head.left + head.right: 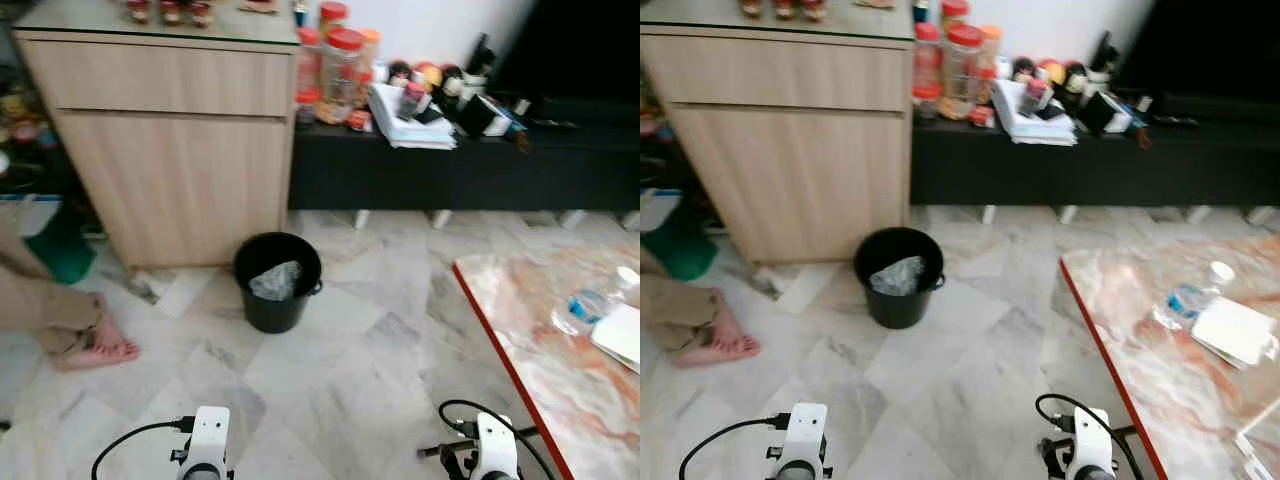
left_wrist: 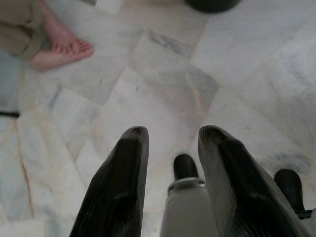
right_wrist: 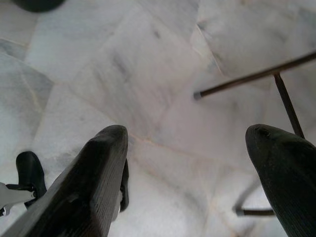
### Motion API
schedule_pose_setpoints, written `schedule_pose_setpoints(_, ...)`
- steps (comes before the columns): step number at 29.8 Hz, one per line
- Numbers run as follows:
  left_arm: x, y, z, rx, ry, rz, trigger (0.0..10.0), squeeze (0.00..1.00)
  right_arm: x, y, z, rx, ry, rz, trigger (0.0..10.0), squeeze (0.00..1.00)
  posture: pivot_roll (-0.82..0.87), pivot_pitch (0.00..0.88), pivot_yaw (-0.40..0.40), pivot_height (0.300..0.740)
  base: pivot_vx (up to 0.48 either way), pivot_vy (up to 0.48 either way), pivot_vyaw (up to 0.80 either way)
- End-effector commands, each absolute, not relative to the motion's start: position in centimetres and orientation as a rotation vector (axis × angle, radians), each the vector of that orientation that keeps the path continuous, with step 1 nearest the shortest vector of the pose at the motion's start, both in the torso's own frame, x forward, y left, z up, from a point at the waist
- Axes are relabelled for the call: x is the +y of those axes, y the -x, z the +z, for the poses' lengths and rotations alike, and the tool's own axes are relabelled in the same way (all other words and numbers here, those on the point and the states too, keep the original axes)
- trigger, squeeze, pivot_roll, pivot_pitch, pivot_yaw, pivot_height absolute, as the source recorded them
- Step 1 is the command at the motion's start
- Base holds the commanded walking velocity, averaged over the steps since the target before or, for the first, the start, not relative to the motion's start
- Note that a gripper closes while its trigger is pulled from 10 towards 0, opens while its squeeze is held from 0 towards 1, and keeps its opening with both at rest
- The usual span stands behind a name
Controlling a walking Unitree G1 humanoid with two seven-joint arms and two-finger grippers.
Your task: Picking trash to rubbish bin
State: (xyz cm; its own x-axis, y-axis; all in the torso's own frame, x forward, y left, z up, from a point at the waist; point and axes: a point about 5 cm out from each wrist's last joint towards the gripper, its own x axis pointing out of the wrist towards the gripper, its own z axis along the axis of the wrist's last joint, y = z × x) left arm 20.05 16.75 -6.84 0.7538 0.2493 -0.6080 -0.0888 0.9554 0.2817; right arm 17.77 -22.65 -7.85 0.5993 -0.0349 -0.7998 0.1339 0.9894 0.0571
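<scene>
Left eye view: one black rubbish bin (image 1: 277,282) stands on the marble floor (image 1: 350,370) beside a wooden cabinet (image 1: 170,150), with one crumpled clear wrapper (image 1: 275,280) inside it. One plastic bottle (image 1: 590,305) stands on the marble table (image 1: 540,350) to the right, touching a white packet (image 1: 620,335); its label is too blurred to read. Both are well apart from the fingers. The left gripper (image 2: 170,133) hangs low, fingers slightly parted and empty. The right gripper (image 3: 187,138) is spread wide, empty. A person's bare foot (image 1: 95,345) rests at left.
</scene>
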Motion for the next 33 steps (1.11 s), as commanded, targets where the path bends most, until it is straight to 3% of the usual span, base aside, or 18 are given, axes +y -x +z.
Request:
schedule_pose_setpoints(1, 16.5, -19.1, -7.4, 0.737, -0.228, 0.184, 10.0, 0.0, -23.2, -17.3, -7.9, 0.937, -0.111, -0.111, 10.0, 0.0, 0.09, 0.112, -0.17, 0.74, 0.0, 0.0, -0.66)
schedule_pose_setpoints(16, 16.8, -19.0, -7.5, 0.746, -0.228, 0.195, 10.0, 0.0, -23.3, -17.2, -7.9, 0.944, -0.12, -0.108, 10.0, 0.0, 0.09, 0.127, -0.172, 0.74, 0.0, 0.0, -0.66)
schedule_pose_setpoints(27, 16.7, -19.0, -7.6, 0.756, -0.261, 0.176, 10.0, 0.0, -22.0, -18.1, -7.9, 0.947, -0.123, -0.093, 10.0, 0.0, 0.09, 0.131, -0.169, 0.74, 0.0, 0.0, -0.66)
schedule_pose_setpoints(33, 16.8, -19.0, -7.6, 0.758, -0.263, 0.188, 10.0, 0.0, -22.2, -18.1, -7.9, 0.955, -0.117, -0.094, 10.0, 0.0, 0.09, 0.132, -0.169, 0.74, 0.0, -0.248, -0.67)
